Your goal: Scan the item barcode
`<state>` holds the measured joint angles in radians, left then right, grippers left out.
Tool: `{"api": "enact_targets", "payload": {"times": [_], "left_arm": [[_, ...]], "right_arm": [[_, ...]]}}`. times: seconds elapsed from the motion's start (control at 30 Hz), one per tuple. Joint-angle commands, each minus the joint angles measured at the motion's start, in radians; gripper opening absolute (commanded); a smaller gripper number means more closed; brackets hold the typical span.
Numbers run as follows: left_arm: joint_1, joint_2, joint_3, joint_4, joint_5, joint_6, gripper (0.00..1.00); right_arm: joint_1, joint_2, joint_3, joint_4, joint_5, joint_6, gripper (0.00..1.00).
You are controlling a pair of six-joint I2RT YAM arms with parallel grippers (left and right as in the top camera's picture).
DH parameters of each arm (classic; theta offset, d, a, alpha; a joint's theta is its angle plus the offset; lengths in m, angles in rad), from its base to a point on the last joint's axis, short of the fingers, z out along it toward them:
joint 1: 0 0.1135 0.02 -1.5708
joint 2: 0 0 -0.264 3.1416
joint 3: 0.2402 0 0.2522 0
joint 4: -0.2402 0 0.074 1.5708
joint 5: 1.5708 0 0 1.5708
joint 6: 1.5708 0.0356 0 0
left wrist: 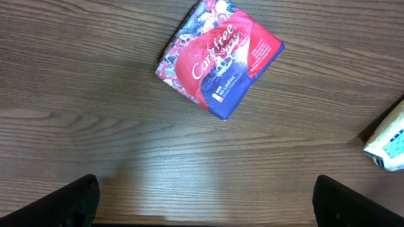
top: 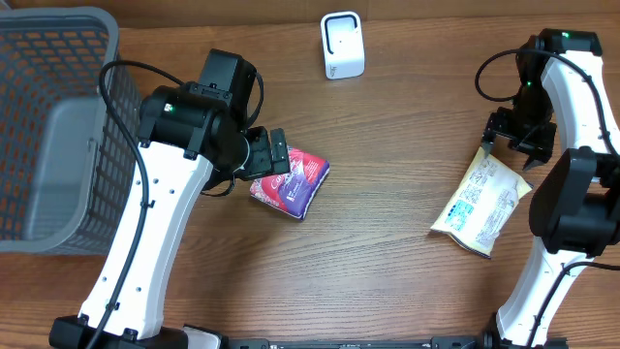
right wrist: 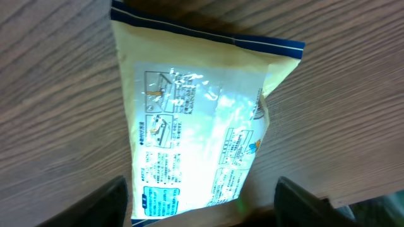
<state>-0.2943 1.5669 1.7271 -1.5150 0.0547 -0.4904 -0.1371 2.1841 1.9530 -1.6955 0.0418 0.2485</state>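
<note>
A pale yellow pouch (top: 481,202) with blue print lies flat on the table at the right. My right gripper (top: 511,139) hovers over its far end, open. In the right wrist view the pouch (right wrist: 202,120) lies printed side up. Its near end sits between the spread fingers (right wrist: 107,202) of that gripper (right wrist: 202,213), with a gap on each side. A red and purple packet (top: 291,181) lies mid-table. My left gripper (top: 274,155) hangs open just left of it. The packet (left wrist: 218,60) lies ahead of the left gripper (left wrist: 205,214), with bare wood between the fingers (left wrist: 76,202).
A white scanner (top: 342,46) stands at the back of the table, between the two arms. A grey mesh basket (top: 58,126) fills the far left. The yellow pouch's corner (left wrist: 388,142) shows at the right edge of the left wrist view.
</note>
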Motion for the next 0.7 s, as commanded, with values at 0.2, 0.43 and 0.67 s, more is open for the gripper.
{"api": "enact_targets", "payload": {"times": [0.2,0.43,0.67], "left_arm": [[-0.001,-0.011,0.014,0.002,-0.007,0.016,1.0],[-0.001,-0.011,0.014,0.002,-0.007,0.016,1.0],[-0.001,-0.011,0.014,0.002,-0.007,0.016,1.0]], "right_arm": [[0.003,-0.031,-0.128,0.016,-0.036,-0.023,0.13],[0.004,-0.031,-0.471,0.303,-0.163,-0.006,0.15],[0.116,-0.031,-0.52,0.611,-0.442,0.024,0.12]]}}
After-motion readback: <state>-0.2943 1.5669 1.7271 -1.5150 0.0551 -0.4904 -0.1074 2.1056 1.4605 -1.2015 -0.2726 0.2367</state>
